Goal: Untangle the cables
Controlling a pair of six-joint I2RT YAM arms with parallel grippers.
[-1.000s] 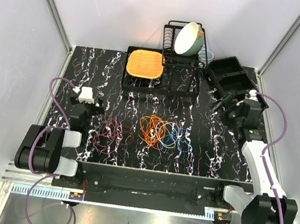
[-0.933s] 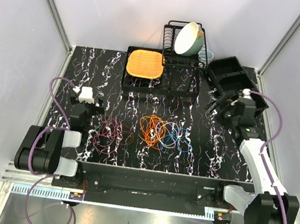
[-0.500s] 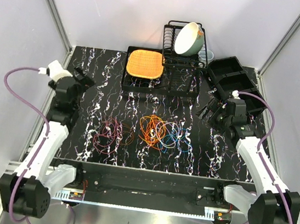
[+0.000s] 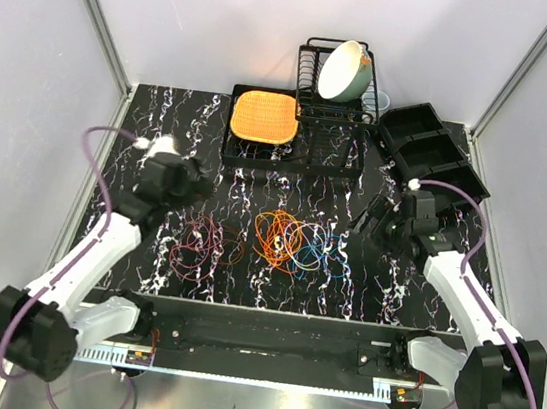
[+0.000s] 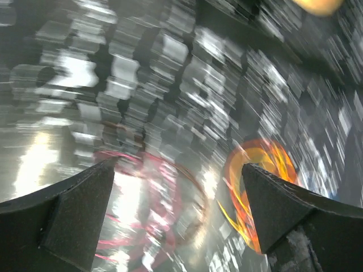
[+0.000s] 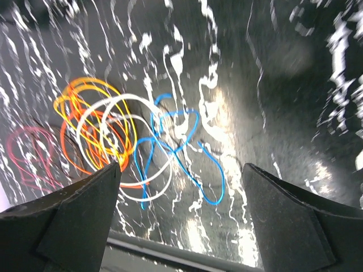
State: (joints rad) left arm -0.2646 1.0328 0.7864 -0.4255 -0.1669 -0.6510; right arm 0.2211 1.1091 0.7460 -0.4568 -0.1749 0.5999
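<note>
Thin looped maroon, orange and blue cables (image 4: 284, 236) lie on the black marbled table (image 4: 194, 118); the left gripper (image 5: 178, 164) and the right gripper (image 6: 181, 165) are wide, empty.

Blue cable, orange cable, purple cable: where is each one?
blue cable (image 6: 196, 118): right wrist view, on its upper loop.
orange cable (image 4: 275, 233): top external view, middle of its coils.
maroon-purple cable (image 4: 202, 246): top external view, middle of its loops.

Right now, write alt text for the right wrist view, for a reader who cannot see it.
Tangled cables lie on a black, white-veined table: orange loops, a pale loop and a blue loop overlap, with a maroon-pink loop at the far left. The right gripper is open and empty, its dark fingers filling the bottom corners.
</note>
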